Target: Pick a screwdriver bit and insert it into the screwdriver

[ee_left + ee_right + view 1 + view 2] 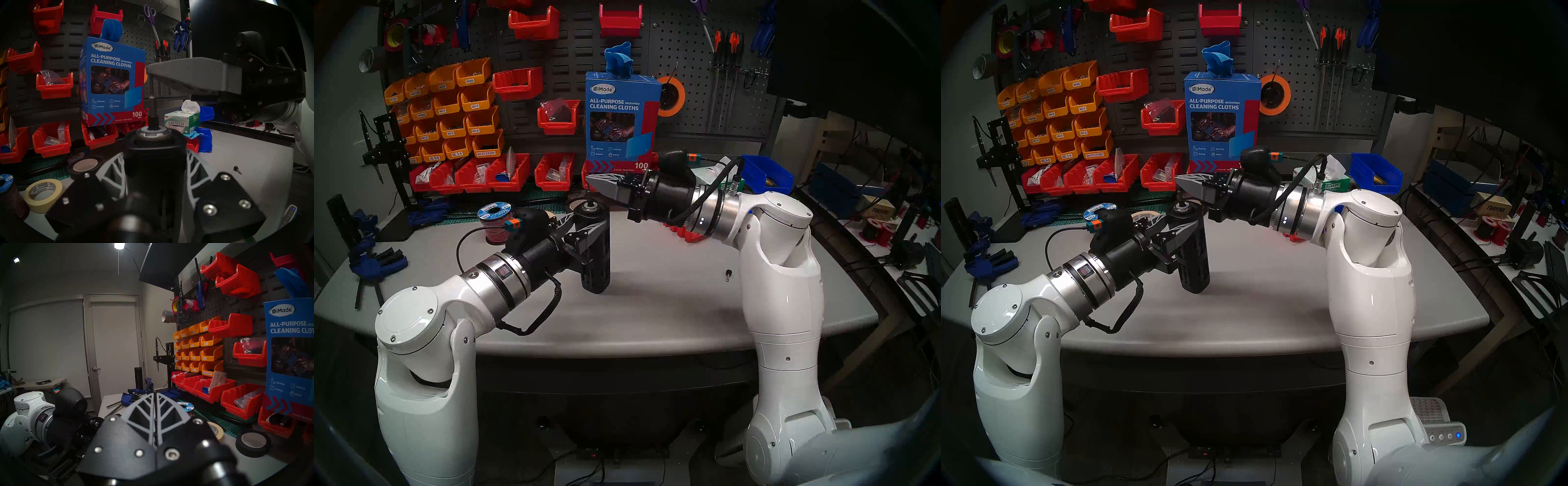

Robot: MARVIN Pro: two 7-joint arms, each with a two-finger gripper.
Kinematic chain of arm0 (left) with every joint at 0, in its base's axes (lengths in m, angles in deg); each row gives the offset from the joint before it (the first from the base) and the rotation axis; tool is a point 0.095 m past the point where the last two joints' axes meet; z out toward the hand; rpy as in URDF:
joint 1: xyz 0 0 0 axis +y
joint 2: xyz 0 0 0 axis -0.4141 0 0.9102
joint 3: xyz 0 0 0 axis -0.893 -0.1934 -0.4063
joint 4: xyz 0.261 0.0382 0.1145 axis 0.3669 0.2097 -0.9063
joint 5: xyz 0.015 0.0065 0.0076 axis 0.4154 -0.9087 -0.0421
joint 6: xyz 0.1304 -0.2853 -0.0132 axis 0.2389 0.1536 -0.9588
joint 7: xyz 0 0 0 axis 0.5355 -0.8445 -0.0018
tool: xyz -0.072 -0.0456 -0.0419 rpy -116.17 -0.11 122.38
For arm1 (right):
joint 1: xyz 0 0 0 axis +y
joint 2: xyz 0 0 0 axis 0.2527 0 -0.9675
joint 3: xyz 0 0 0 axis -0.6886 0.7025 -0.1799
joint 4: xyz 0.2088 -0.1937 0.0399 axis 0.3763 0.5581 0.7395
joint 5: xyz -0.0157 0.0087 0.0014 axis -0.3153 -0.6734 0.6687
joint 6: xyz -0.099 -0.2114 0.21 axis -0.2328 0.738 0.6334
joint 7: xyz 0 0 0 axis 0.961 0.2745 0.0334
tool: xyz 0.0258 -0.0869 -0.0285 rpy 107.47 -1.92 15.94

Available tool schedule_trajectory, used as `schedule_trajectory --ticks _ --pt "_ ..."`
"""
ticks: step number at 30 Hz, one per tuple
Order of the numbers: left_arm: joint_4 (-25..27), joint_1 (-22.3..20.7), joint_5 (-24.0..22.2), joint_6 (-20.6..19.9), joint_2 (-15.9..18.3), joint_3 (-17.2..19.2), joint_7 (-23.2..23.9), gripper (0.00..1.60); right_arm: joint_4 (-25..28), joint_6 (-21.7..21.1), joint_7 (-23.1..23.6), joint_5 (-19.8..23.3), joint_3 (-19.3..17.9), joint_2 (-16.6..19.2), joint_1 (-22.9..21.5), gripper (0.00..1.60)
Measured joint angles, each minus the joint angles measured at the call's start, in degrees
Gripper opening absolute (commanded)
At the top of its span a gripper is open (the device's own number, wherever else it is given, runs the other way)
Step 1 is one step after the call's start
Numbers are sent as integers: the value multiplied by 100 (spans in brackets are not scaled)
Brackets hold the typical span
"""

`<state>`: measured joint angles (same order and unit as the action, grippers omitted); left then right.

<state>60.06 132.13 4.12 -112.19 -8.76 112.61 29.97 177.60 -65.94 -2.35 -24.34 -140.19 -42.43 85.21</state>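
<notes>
While the left hand [585, 234] clamps the upright screwdriver [595, 251], the right hand [593, 180], pinched on the screwdriver bit [152, 105], has its lower end in the socket; full seating and release seem left

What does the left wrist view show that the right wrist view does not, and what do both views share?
Only the left wrist view shows the matte black cylindrical screwdriver clamped by the left gripper, the thin dark metal screwdriver bit standing in its silver-ringed socket, pinched by the right gripper, plus the green-and-white tissue box and the small black-headed pin.

Only the right wrist view shows a white door and a ceiling lamp.

Both show the blue cleaning-cloth box, red and yellow bins and the black tape roll.
</notes>
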Motion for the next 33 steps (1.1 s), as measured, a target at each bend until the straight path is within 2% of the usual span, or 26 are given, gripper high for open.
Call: schedule_trajectory --ticks 20,21,22,23,24,25,26,28,29,33 --pt "-10 215 94 434 -111 -91 -145 0 27 61 -25 5 -78 -24 126 0" --pt "-10 218 94 442 -111 -93 -145 20 27 61 -25 6 -79 -26 128 0" --pt "-12 222 94 455 -112 -94 -145 33 27 61 -25 7 -80 -27 132 0" --pt "-13 226 93 468 -112 -95 -140 43 28 61 -25 8 -80 -29 136 0" --pt "-14 227 92 473 -112 -95 -137 43 28 61 -24 8 -81 -30 138 0" --pt "-15 228 91 477 -112 -95 -133 61 28 61 -24 9 -81 -30 140 0" --pt "-18 229 86 489 -112 -95 -124 70 28 60 -24 9 -81 -32 145 0" --pt "-32 232 75 508 -112 -93 -91 142 27 57 -23 9 -81 -34 158 0" --pt "-39 232 72 514 -112 -91 -83 157 27 55 -23 9 -80 -35 162 0" --pt "-87 236 68 529 -107 -71 -30 160 26 45 -24 7 -75 -38 180 0"
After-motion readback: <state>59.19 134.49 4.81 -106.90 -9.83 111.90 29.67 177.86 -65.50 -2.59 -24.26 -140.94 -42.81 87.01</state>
